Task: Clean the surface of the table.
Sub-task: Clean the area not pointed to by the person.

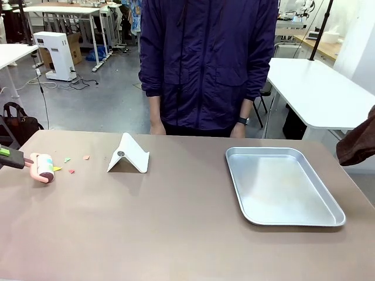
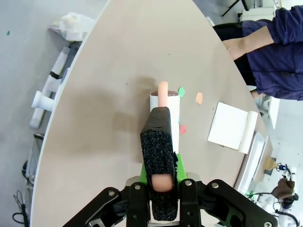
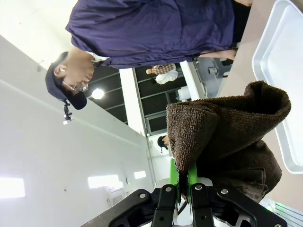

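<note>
The brown table (image 1: 176,228) spreads across the front view. At its left end my left gripper (image 1: 12,157) is shut on the handle of a lint roller (image 1: 42,167), pink-framed with a white roll, which rests on the tabletop. In the left wrist view the gripper (image 2: 162,174) clamps the black foam-wrapped handle and the roll (image 2: 168,111) points away. Small paper scraps lie beside the roll: green (image 1: 67,159), orange (image 1: 86,157), red (image 1: 71,171). My right gripper (image 3: 183,182) is shut on a brown cloth (image 3: 222,137), which hangs at the right edge (image 1: 357,143).
A folded white stand (image 1: 128,155) sits left of centre. A silver metal tray (image 1: 281,184) lies on the right half. A person in a dark blue jacket (image 1: 205,64) stands at the far edge with hands down. White tables stand behind.
</note>
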`<state>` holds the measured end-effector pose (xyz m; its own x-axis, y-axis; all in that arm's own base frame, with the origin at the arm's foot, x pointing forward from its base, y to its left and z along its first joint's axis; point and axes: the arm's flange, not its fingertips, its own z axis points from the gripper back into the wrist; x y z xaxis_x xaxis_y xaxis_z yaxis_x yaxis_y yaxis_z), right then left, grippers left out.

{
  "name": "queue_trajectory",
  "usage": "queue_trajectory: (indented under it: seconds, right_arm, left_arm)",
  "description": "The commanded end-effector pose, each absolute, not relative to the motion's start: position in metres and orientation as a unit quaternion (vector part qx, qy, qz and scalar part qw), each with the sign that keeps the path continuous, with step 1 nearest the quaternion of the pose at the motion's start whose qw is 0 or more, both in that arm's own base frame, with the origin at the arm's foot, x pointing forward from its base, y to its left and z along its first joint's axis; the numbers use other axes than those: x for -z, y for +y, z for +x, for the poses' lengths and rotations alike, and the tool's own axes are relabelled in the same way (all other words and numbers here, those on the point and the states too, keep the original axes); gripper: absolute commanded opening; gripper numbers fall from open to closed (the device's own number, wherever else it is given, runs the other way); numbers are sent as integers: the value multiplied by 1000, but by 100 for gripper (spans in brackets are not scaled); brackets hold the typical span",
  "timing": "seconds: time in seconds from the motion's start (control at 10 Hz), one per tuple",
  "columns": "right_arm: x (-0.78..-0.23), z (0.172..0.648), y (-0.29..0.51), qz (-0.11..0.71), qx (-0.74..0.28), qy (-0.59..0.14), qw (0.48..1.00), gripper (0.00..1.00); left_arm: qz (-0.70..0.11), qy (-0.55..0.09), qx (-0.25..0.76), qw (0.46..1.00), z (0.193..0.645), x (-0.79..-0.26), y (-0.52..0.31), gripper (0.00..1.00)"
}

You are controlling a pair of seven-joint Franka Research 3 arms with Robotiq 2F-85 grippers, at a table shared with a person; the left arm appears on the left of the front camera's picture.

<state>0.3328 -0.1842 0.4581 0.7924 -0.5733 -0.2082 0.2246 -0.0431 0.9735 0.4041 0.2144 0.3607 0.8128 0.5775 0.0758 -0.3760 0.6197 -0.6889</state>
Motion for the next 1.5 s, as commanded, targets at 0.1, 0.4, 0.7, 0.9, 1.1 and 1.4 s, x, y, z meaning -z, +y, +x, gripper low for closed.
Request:
queue_trajectory:
  seconds: [0.1,0.4,0.7,0.9,1.1,1.4]
  right_arm:
    - [-461,332,-182,664,297,-143,671,0]
    - [-461,332,-182,664,297,-143,671,0]
    - [-461,332,-182,664,297,-143,671,0]
    - [-461,332,-182,664,297,-143,671,0]
    - [-461,332,-182,664,297,-143,671,0]
    - [-461,332,-182,664,297,-143,671,0]
  left_arm:
    - [-309,-113,-291,898,422,-336,205,22]
    - [-304,-99,-266,909,434,-330,172,22]
    - [-297,-89,-238,920,444,-325,139,22]
    - [-295,-84,-216,927,451,-322,114,22]
    - [-296,-82,-200,930,464,-323,89,22]
    - [-305,-78,-182,931,478,-327,72,22]
